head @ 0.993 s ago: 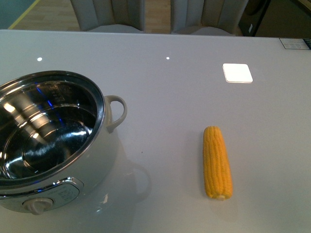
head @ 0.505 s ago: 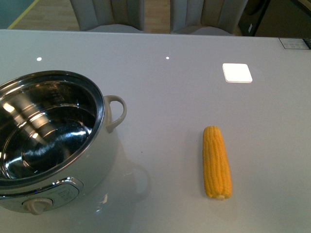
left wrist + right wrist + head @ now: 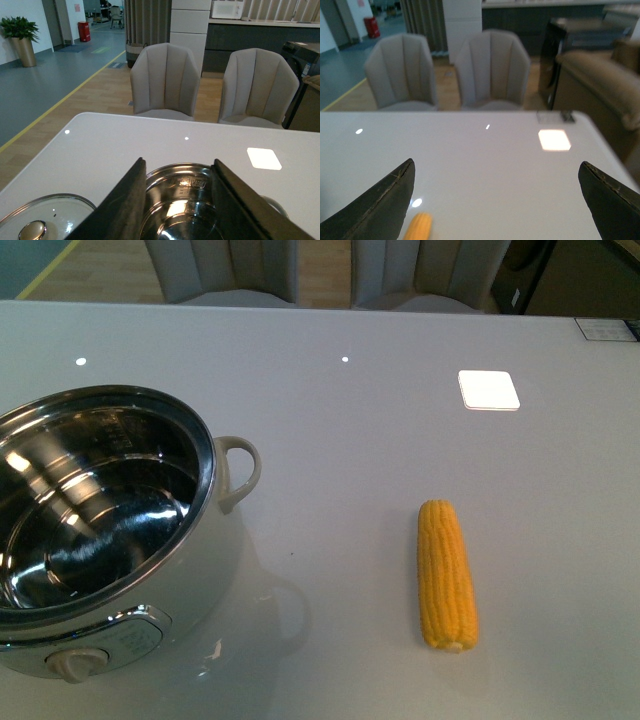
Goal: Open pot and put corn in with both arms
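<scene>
**Pot open, corn yet to be picked up**

The pale grey table (image 3: 360,420) fills the front view. At its near left stands the pot (image 3: 195,580), uncovered, its shiny steel inside bare. Its loop handle (image 3: 240,472) points right toward the corn and its dial knob (image 3: 78,664) faces the near edge. The glass lid (image 3: 50,215) lies flat on the table just beside the pot. Only the left wrist view shows it.

The corn (image 3: 447,575) lies on the table at the near right, well apart from the pot. It runs lengthwise from near to far, with the stalk end nearest.

Neither arm shows in the front view. The left gripper (image 3: 178,161) hangs above the pot with its fingers apart and nothing between them. The right gripper (image 3: 496,162) is spread very wide and also empty. The tip of the corn is just visible near one of its fingers.

By my reading the opening step is done, and the step in hand is fetching the corn. The next move calls for the right arm to come down over the cob and set its fingers across the width. It would then close, lift and carry the cob left over the steel rim. The cob is round and may roll if nudged off-centre.
</scene>
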{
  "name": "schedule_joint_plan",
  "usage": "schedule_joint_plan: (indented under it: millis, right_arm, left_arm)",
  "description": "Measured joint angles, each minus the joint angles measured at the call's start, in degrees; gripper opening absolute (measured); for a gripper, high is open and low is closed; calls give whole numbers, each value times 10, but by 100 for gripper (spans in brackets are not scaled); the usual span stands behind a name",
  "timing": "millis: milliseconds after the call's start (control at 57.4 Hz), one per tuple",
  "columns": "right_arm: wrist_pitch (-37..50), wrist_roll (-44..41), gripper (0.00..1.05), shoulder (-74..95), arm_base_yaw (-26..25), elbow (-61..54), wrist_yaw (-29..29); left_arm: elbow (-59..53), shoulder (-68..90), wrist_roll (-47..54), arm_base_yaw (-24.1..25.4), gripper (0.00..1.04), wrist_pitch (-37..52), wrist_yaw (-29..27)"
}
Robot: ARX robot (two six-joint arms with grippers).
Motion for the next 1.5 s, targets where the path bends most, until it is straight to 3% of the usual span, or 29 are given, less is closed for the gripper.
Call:
schedule_joint_plan:
  millis: [17,105,226,401,644,975,1498]
  right_arm:
    - [-70,26,96,40,0,28,-1]
    - [-209,78,96,143,9,81,2]
    - [-240,117,96,186,33,83,16]
    - [-184,154,96,256,96,83,57]
    - [2,209,96,516,191,97,104]
    - [202,200,96,852,224,158,105]
    - [255,161,96,1101,256,300,101]
  left_arm:
    - [0,0,0,0,87,0,0]
    - [0,0,1,0,100,0,0]
    - [0,0,2,0,98,0,-1]
    - [0,0,2,0,98,0,-1]
    - [0,0,2,0,98,0,-1]
    - [0,0,2,0,98,0,-1]
    - [0,0,2,0,98,0,-1]
